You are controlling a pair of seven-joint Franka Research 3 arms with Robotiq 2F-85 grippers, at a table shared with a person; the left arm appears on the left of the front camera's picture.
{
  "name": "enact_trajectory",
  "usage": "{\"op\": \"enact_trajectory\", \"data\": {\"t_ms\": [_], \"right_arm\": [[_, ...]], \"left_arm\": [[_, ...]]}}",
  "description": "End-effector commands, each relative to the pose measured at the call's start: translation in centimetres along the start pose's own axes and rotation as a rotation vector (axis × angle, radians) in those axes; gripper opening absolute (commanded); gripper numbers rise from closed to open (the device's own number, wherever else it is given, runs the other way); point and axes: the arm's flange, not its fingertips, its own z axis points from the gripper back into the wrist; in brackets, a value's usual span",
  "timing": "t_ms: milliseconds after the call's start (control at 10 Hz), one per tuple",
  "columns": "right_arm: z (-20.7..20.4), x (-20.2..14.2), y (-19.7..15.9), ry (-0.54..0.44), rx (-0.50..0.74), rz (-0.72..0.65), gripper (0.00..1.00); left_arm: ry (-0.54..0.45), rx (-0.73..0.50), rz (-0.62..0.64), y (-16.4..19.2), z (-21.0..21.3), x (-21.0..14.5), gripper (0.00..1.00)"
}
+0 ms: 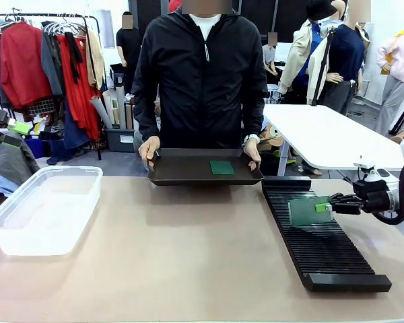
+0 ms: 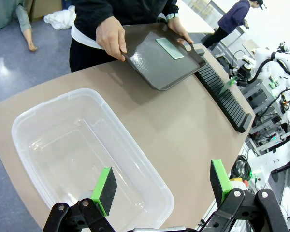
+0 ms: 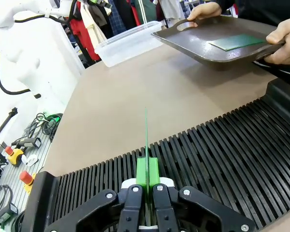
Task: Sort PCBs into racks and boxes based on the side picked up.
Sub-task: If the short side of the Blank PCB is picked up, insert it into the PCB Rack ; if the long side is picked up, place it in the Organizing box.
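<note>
Right gripper (image 1: pixel 323 207) (image 3: pixel 147 171): jaws clamped on a PCB (image 1: pixel 301 210) (image 3: pixel 146 130); pads pinch the board's near edge; the board stands upright and runs straight out from the fingertips, edge-on in the right wrist view.

Held PCB sits over the far part of the rack (image 1: pixel 323 252) (image 3: pixel 222 154), lined up with the slots; its lower edge is at slot level; cannot tell whether it is seated in a slot.

Rack lies lengthways on the table (image 1: pixel 188 256), on the robot's right side, reaching from the far edge towards the near edge.

Left gripper (image 1: pixel 12 129) (image 2: pixel 162 186): jaws wide apart, nothing between the pads; it hangs above the box (image 1: pixel 27 242) (image 2: pixel 130 140), clear of it.

Box is on the table's left side, well apart from the rack; no board seen inside.

Second PCB (image 1: pixel 222 167) (image 2: pixel 169 48) (image 3: pixel 237 42) lies flat on a dark tray (image 1: pixel 182 176) (image 2: pixel 154 67) (image 3: pixel 198 48), towards the rack end; well apart from both grippers.

Tray is held at the table's far edge by a person; one hand (image 1: pixel 149 149) at its left end, other hand (image 1: pixel 253 149) at its right end; the right end is just beside the rack's far end.
</note>
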Motion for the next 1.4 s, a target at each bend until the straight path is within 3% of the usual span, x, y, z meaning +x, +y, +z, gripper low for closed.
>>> {"op": "enact_trajectory", "data": {"t_ms": [0, 300, 700, 1300], "right_arm": [[0.1, 0.1, -0.1, 0.003, -0.003, -0.005, 0.0], [0.0, 0.0, 0.0, 0.0, 0.0, 0.0, 0.0], [1.6, -1.6, 0.1, -0.118, 0.026, 0.037, 0.0], [1.1, -3.2, 0.8, -0.136, -0.033, 0.154, 0.0]], "left_arm": [[0.005, -0.001, -0.004, 0.0, 0.0, 0.0, 1.0], [0.005, -0.001, -0.004, 0.0, 0.0, 0.0, 1.0], [0.005, -0.001, -0.004, 0.0, 0.0, 0.0, 1.0], [0.005, -0.001, -0.004, 0.0, 0.0, 0.0, 1.0]]}}
